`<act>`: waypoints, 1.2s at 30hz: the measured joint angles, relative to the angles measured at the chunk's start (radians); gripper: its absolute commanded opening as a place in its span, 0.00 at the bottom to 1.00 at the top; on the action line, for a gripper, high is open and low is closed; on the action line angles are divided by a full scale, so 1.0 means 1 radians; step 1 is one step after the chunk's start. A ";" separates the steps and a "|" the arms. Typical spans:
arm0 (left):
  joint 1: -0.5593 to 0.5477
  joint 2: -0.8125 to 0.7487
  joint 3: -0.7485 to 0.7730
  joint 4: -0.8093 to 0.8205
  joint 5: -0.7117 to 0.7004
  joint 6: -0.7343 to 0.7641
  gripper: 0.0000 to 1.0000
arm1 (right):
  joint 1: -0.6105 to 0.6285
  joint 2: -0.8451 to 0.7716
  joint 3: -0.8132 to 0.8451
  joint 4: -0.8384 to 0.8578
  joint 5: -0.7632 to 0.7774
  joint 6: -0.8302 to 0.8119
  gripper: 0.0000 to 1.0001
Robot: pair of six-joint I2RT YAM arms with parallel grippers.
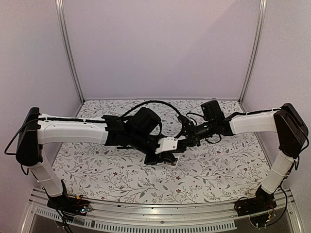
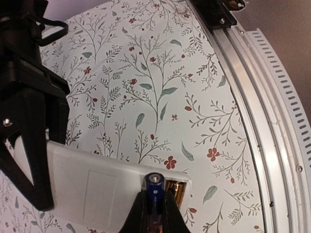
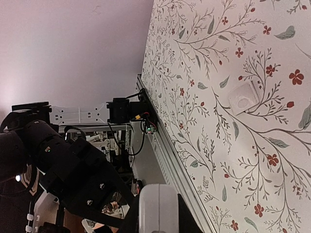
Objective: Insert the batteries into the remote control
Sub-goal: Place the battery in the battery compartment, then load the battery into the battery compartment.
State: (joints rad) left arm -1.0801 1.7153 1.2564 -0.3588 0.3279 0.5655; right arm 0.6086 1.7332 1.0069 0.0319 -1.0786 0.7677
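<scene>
Left claw [image 2: 154,203] pinches a battery [image 2: 154,187] just at the open bay on the remote control's [image 2: 97,191] end, its long axis seemingly crossing the remote's. Right claw [image 3: 158,216] is clamped on that remote over the bench [image 2: 160,87].

Overhead view: even, diffuse light, with a faint lilac cast on the walls [image 1: 160,48]. Only soft shadows lie on the tabletop [image 1: 97,170] beneath the arms [image 1: 73,131]. Left wrist view: the left gripper [image 2: 154,213] reads as a dark, blurred silhouette, and a small glint marks the battery [image 2: 154,182] tip. Right wrist view: the remote control [image 3: 158,208] is close, pale and out of focus.
</scene>
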 measured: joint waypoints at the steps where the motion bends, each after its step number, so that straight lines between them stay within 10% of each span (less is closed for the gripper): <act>1: 0.000 0.000 0.000 -0.005 -0.004 0.004 0.04 | 0.000 0.000 -0.001 0.000 0.001 0.000 0.00; 25: -0.004 0.000 0.002 -0.047 -0.050 0.021 0.32 | 0.000 0.002 -0.032 0.086 0.020 0.060 0.00; 36: -0.003 -0.088 -0.014 -0.012 -0.085 -0.091 0.86 | 0.006 0.002 -0.032 0.119 -0.019 0.083 0.00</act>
State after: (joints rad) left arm -1.0828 1.6276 1.2427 -0.3710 0.2432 0.4747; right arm 0.6151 1.7348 0.9745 0.1509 -1.0977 0.8505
